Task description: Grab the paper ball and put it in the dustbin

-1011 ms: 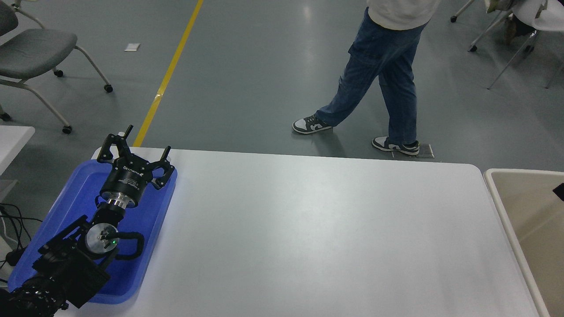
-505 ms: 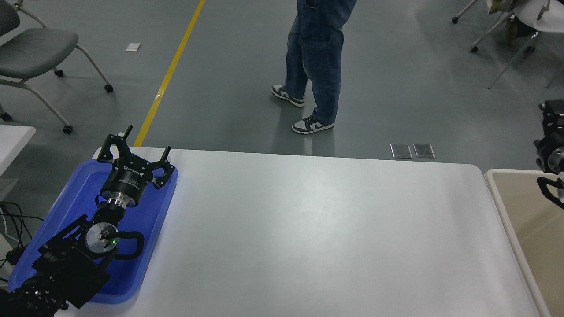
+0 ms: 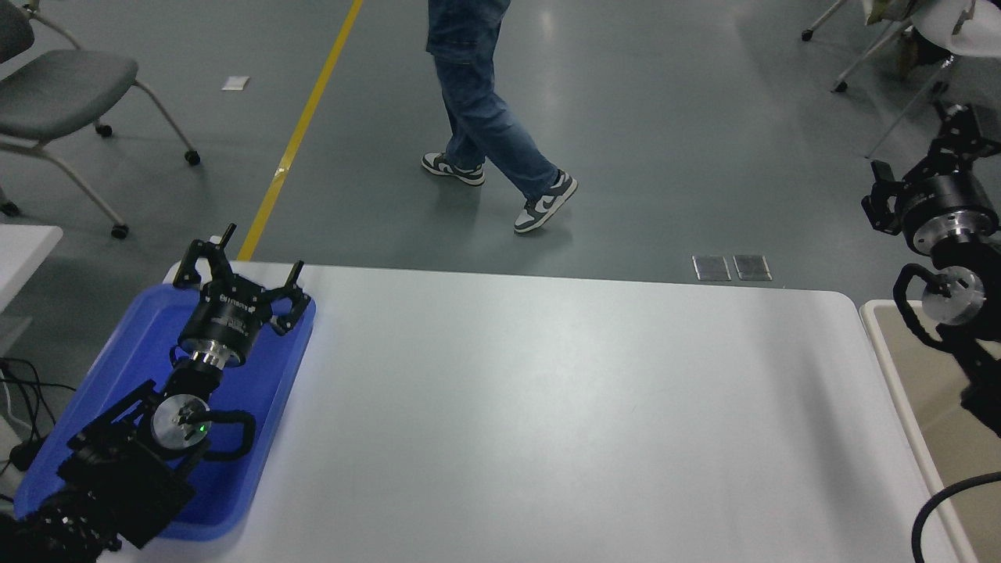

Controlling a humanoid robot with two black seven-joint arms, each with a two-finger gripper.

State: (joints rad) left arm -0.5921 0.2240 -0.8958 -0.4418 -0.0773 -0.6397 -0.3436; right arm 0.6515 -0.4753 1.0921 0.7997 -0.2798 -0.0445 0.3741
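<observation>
No paper ball shows in the head view. The dustbin (image 3: 882, 344) stands off the table's right end, beige inside with a thin white rim, mostly cut off by the picture's edge. My right gripper (image 3: 915, 139) is raised at the right edge, above the bin's far corner, its fingers spread with nothing between them. My left gripper (image 3: 241, 262) is parked open at the lower left, over the blue tray (image 3: 117, 367).
A person's legs (image 3: 489, 133) cross the floor beyond the table's far edge. A grey chair (image 3: 55, 90) stands at the far left, more chairs at the far right. A second white table's corner (image 3: 23, 242) shows at the left edge.
My right arm has risen into view at the right edge, up from over the dustbin. The person has walked from right to left. My left arm has not moved.
</observation>
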